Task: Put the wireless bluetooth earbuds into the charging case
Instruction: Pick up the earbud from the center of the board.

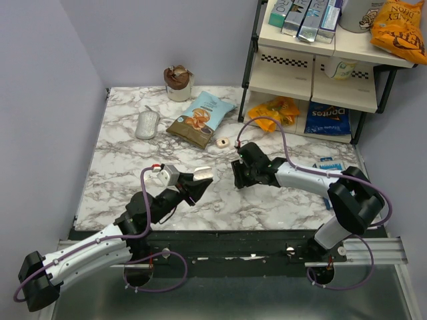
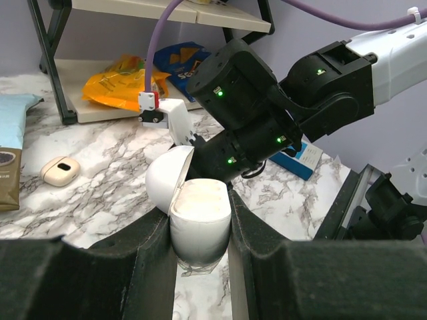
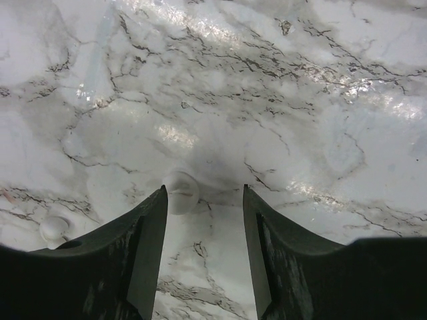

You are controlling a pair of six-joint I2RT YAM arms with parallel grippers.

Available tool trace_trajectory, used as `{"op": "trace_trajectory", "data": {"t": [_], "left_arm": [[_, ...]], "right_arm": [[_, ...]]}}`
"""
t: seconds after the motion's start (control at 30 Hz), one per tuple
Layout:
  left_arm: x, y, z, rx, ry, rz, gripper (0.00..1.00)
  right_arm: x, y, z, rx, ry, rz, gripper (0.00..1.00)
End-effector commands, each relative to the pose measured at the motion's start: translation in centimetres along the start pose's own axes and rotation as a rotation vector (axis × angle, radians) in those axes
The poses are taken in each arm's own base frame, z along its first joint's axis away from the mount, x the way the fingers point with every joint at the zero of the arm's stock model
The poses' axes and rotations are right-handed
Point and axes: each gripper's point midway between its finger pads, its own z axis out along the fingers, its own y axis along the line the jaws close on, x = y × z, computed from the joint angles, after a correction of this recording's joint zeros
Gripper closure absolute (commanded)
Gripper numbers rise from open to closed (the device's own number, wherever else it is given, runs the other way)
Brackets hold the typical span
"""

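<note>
Pick-up step: the left gripper (image 2: 199, 207) clamps the white rounded plastic charging case (image 2: 200, 217), lid open, at lower centre. The right gripper (image 3: 203, 190), half open and empty, hovers over a tiny white plastic earbud (image 3: 181, 193), centre-left. Next: centre, descend, pinch gently.

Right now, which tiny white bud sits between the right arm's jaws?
The tiny white plastic bud in the gap, beside one jaw tip; the other bud lies outside that jaw.

Left pincer (image 2: 200, 220) clenched, right pincer (image 3: 204, 200) parted
</note>
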Motion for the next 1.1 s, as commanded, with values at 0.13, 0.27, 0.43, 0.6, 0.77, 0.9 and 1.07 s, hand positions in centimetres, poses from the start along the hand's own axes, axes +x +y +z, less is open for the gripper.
{"op": "trace_trajectory", "data": {"t": [0.13,0.27,0.43,0.6,0.77,0.9,1.07], "left_arm": [[0.0,0.1,0.0,-0.012,-0.003,-0.001,1.00],[0.1,0.0,0.1,-0.009,0.000,-0.002,1.00],[0.1,0.1,0.1,-0.010,-0.002,-0.002,1.00],[0.1,0.0,0.0,-0.010,-0.002,-0.004,1.00],[0.1,0.2,-0.2,-0.017,-0.004,-0.005,1.00],[0.3,0.1,-0.2,-0.015,0.000,-0.007,1.00],[0.3,0.1,-0.1,-0.011,-0.002,-0.009,1.00]], "right_arm": [[1.1,0.4,0.6,-0.014,0.028,-0.009,0.43],[1.1,0.0,0.5,0.006,0.016,0.002,0.43],[0.2,-0.1,-0.3,0.013,-0.018,0.015,0.42],[0.4,-0.3,0.0,0.026,0.002,0.018,0.42],[1.5,-0.3,0.7,0.018,0.038,0.013,0.43],[2.3,0.0,1.0,-0.003,0.060,0.004,0.43],[2.8,0.7,1.0,-0.022,0.071,-0.013,0.43]]}}
